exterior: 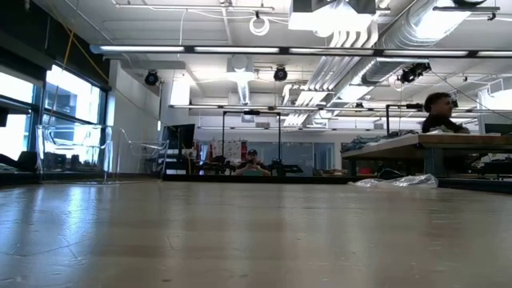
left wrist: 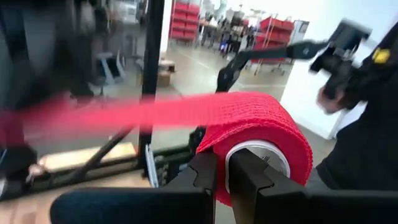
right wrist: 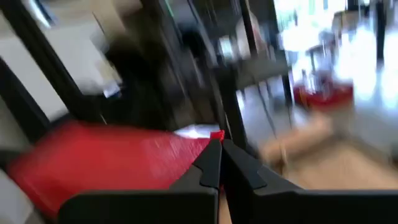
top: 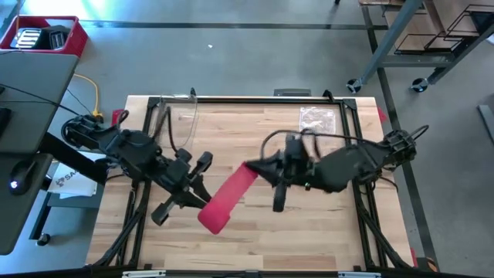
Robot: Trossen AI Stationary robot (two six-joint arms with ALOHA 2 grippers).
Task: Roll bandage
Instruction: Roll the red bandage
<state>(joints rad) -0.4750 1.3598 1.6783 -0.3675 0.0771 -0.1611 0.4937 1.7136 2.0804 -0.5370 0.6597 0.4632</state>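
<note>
Bandage point(top: 228, 199) hangs above table point(top: 255, 239) centre, strip taut between grippers. Left gripper point(top: 202, 202) jaws clamped on roll end; right gripper point(top: 248, 168) jaws pinched on free tail. Keep tension even, wind squarely, avoid edge creep.

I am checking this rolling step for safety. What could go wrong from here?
1. The left claw pinches the roll end of the bandage with narrow fingertips, so the roll could slip out or unwind.
2. The right claw holds only the edge of the free end; a stronger pull might tear it loose.
3. The strip hangs above the table between both claws; if it slackens, the winding may go uneven.
</note>
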